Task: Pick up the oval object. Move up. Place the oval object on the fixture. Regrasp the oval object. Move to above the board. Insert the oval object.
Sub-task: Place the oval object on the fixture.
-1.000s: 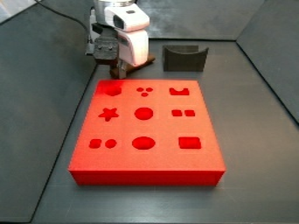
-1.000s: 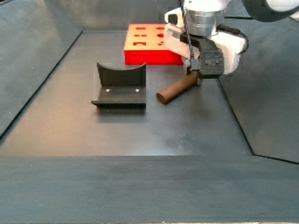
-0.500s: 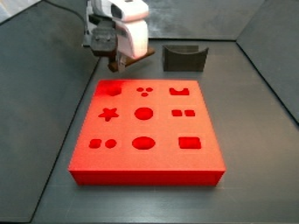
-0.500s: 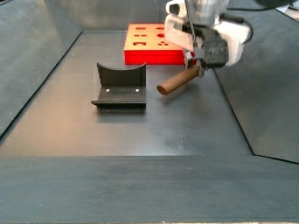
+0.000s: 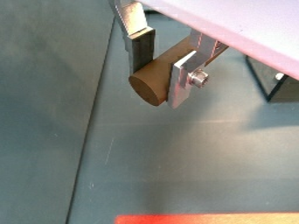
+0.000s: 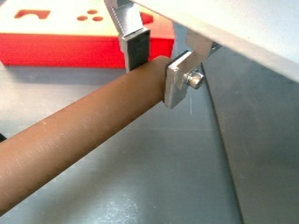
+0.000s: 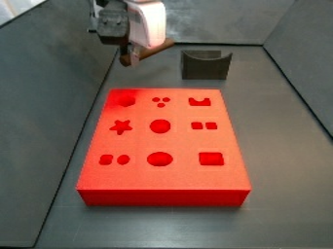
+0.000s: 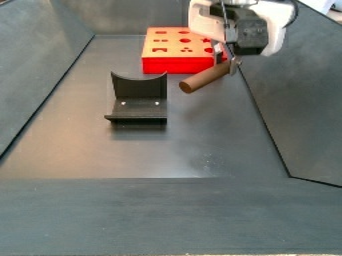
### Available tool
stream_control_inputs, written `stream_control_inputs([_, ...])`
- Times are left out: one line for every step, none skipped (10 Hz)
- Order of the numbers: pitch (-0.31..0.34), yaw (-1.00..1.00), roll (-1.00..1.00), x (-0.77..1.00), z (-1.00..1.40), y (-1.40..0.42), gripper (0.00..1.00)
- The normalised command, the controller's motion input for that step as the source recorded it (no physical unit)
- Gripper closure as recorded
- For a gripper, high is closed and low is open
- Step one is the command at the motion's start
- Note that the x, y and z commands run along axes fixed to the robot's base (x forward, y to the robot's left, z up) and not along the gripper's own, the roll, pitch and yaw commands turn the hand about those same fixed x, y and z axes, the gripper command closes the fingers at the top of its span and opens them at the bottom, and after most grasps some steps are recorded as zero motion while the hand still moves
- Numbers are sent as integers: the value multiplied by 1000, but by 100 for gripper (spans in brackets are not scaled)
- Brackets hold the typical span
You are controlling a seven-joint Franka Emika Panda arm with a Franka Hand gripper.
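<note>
The tool (image 8: 230, 62), raised near the board (image 8: 174, 50), clamps the oval object (image 8: 203, 79) at one end; the long overhang may tilt and miss the fixture (image 8: 136, 98).

— What do the surfaces look like?
— The oval object (image 6: 87, 131) is matt brown, smooth like wood or plastic. The gripper (image 6: 155, 68), closed on it above the floor near the board, has brushed silver metal fingers (image 6: 177, 77) with dark matt pads.
— And the rest?
— The board (image 7: 163, 141) is bright red, plastic-looking; the fixture (image 8: 136, 98) matt dark; the floor (image 8: 174, 145) dull grey, faintly scuffed.
</note>
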Motion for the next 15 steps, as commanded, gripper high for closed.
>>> stream_control_inputs([17,6,-52,-14,1000,-4,100])
stream_control_inputs([24,13,-78,-20,1000,-6,100])
stream_control_inputs([25,14,-90,-23,1000,-7,100])
stream_control_inputs([30,10,-114,-29,1000,-9,100])
stream_control_inputs([33,6,-131,-33,1000,-11,100])
stream_control_inputs([36,-5,-148,-37,1000,-7,100])
stream_control_inputs([37,-11,-153,-37,1000,-7,100])
stream_control_inputs([41,-19,-159,-35,921,-5,100])
stream_control_inputs([46,-22,-158,-30,803,-6,100])
stream_control_inputs([50,-25,-164,-19,646,-9,100])
stream_control_inputs([57,-26,-161,-16,568,-4,100])
stream_control_inputs([63,-27,-150,-8,404,-4,100])
stream_control_inputs([64,-26,-152,-7,279,-6,100])
stream_control_inputs([10,1000,78,1000,10,-4,100])
stream_control_inputs([11,1000,80,1000,-17,-3,100])
